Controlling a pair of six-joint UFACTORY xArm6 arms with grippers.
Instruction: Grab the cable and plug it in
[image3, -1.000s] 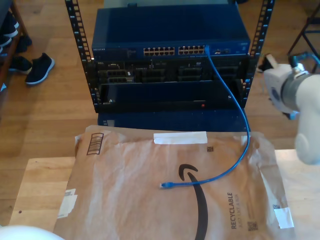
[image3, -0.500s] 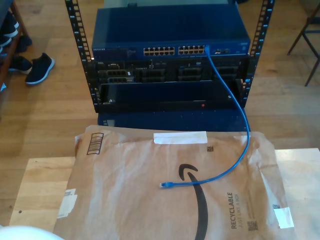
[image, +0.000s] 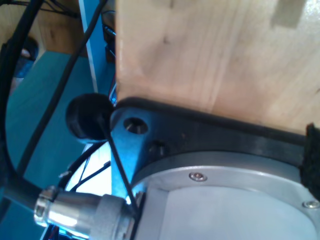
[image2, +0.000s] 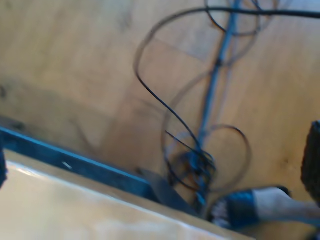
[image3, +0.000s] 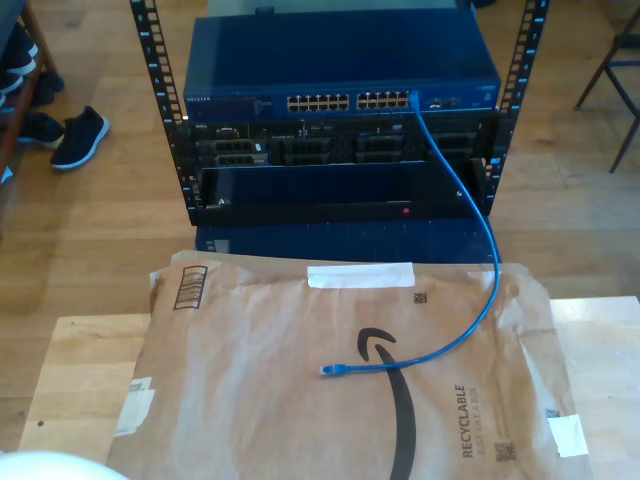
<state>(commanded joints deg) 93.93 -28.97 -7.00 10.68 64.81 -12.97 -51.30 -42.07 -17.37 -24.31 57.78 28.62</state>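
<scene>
On the paper bag (image3: 260, 400) lies the cable (image3: 455, 335).

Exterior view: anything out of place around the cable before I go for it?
Nothing looks damaged. The cable has one end in the blue switch and its free plug loose on the brown paper mailer, which lies crumpled and slightly askew on the wooden table.

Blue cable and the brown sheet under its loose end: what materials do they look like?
The cable: likely plastic-jacketed, smooth, bright blue; it bends in a soft curve.
The sheet: looks like matte kraft paper, creased, with black print and white labels.
</scene>
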